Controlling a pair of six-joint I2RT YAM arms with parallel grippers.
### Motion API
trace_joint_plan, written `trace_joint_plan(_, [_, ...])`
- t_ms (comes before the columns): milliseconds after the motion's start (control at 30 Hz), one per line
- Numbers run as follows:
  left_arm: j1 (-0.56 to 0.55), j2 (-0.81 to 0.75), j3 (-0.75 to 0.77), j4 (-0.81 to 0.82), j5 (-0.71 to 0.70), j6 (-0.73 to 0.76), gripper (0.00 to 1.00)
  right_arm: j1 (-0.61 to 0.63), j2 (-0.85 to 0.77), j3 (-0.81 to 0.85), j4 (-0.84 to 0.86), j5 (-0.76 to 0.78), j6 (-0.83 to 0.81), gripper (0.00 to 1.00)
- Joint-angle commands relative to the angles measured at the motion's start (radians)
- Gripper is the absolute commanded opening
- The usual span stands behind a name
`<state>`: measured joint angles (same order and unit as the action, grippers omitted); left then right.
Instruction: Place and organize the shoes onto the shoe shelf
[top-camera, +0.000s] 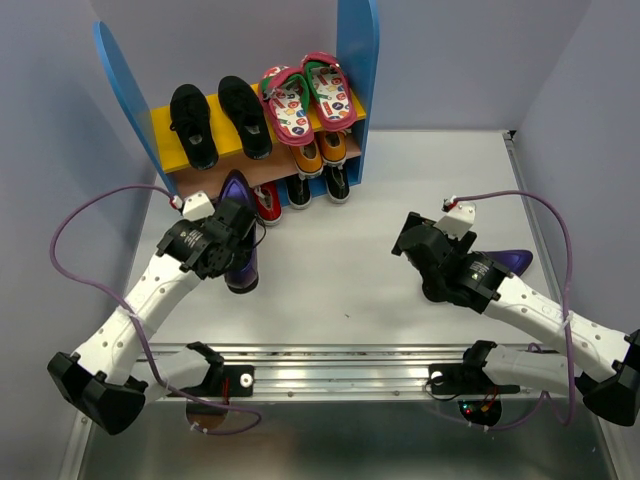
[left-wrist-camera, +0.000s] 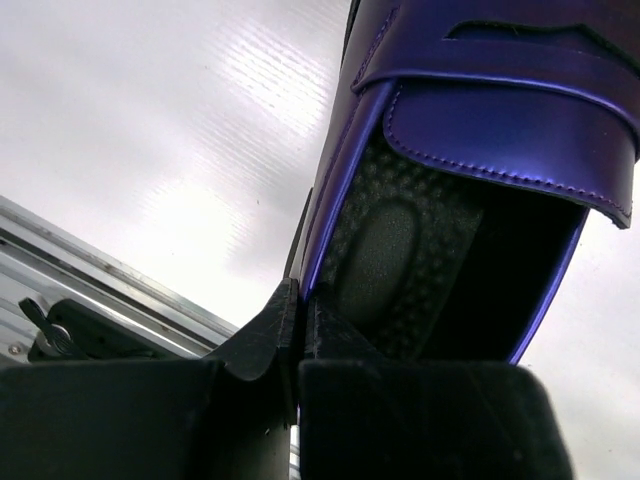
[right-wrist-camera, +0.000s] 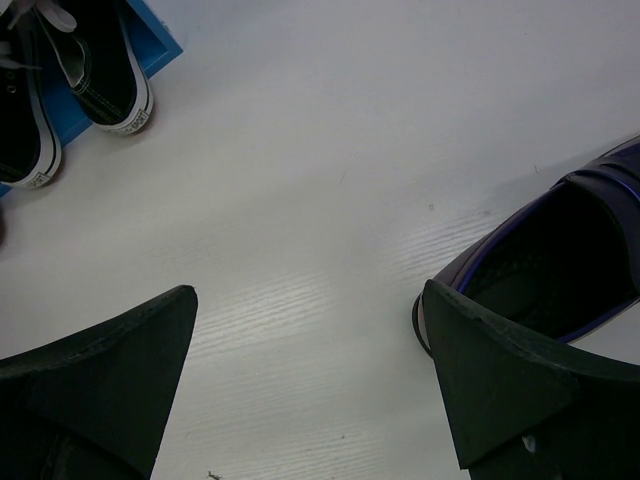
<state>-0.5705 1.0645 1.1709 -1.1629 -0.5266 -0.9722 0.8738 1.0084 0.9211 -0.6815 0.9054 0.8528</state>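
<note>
Top view, shoe shelf (top-camera: 358, 60): it stands at the back of the counter (top-camera: 350, 300). Its yellow top board (top-camera: 165, 130) is filled by a black pair (top-camera: 220, 120) and the pink flip-flops (top-camera: 305, 95), so you likely have room only lower down.
Top view, lower board (top-camera: 250, 172): orange shoes (top-camera: 322, 152) sit on it. The black-white sneakers (top-camera: 318, 185) and a red shoe (top-camera: 267, 203) poke out in front.
Top view, left hand (top-camera: 238, 228): it is clamped on one purple loafer (top-camera: 243, 270). The loafer's pointed end faces the shelf's lower left bay, a sensible heading for sliding it in.
Top view, right hand (top-camera: 413, 240): the fingers are spread and hold nothing. It is just beside the second loafer (top-camera: 512, 262), which lies on the counter well apart from the shelf.
Left wrist, left hand (left-wrist-camera: 300, 300): it pinches the purple loafer (left-wrist-camera: 500, 120) by its thin side wall at the opening, which probably leaves the sole free to land flat.
Right wrist, right hand (right-wrist-camera: 308, 295): it is wide open over bare counter. The second loafer (right-wrist-camera: 560, 230) lies beyond the right fingertip, not between the fingers, so you'd have to shift toward it.
Right wrist, black-white sneakers (right-wrist-camera: 110, 80): they are parked by the shelf's blue corner.
</note>
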Motion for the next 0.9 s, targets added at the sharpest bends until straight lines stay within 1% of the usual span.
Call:
trace_joint_plan(0, [0.035,0.009,0.096,0.085,-0.078,0.084,0.0,0.005,-0.016,0.038,0.013,0.032,0.0,1.0])
trace_joint_plan(233, [0.104,0.046,0.148,0.135,-0.087,0.17,0.0,0.005,-0.021,0.033,0.014,0.027,0.0,1.0])
trace_joint_plan(400, [0.194,0.072,0.174,0.19,-0.081,0.262,0.0,0.005,-0.028,0.032,0.014,0.03,-0.005,1.0])
trace_joint_plan(600, [0.231,0.107,0.194,0.256,-0.059,0.319,0.0,0.005,-0.047,0.022,0.014,0.036,-0.006,1.0])
trace_joint_plan(867, [0.28,0.143,0.233,0.321,-0.036,0.354,0.0,0.005,-0.067,0.015,0.013,0.038,-0.012,1.0])
